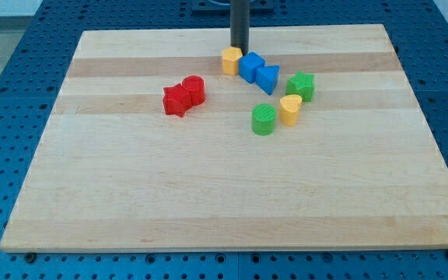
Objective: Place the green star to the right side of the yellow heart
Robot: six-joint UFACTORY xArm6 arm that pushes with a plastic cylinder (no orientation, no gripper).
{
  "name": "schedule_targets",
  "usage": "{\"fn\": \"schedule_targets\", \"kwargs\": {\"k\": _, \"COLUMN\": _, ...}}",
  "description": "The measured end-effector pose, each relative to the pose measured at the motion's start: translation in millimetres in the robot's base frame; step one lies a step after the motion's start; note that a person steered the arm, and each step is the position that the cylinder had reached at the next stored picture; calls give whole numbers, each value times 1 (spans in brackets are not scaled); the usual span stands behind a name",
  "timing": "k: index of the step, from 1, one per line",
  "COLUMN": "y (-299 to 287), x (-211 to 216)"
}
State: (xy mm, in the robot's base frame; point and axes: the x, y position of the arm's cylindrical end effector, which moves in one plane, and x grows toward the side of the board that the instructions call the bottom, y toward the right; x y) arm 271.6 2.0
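The green star (pixel 301 85) lies right of the board's middle, just up and to the right of the yellow heart (pixel 290 110), close to it. A green cylinder (pixel 264 119) sits just left of the heart. My tip (pixel 239 48) stands near the view's top, right behind a yellow hexagon block (pixel 231 60), well to the left of the star and up from it. The dark rod rises from the tip out of the view's top.
A blue cube (pixel 250 66) and a blue triangle (pixel 267 78) lie in a row right of the yellow hexagon. A red star (pixel 176 100) and a red cylinder (pixel 194 89) touch at the left. The wooden board (pixel 208 202) lies on a blue perforated table.
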Motion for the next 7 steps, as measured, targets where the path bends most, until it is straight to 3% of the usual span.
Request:
{"fn": "schedule_targets", "kwargs": {"k": 2, "y": -43, "x": 71}}
{"fn": "schedule_targets", "kwargs": {"k": 3, "y": -44, "x": 76}}
{"fn": "schedule_targets", "kwargs": {"k": 4, "y": -23, "x": 46}}
{"fn": "schedule_targets", "kwargs": {"k": 7, "y": 87, "x": 55}}
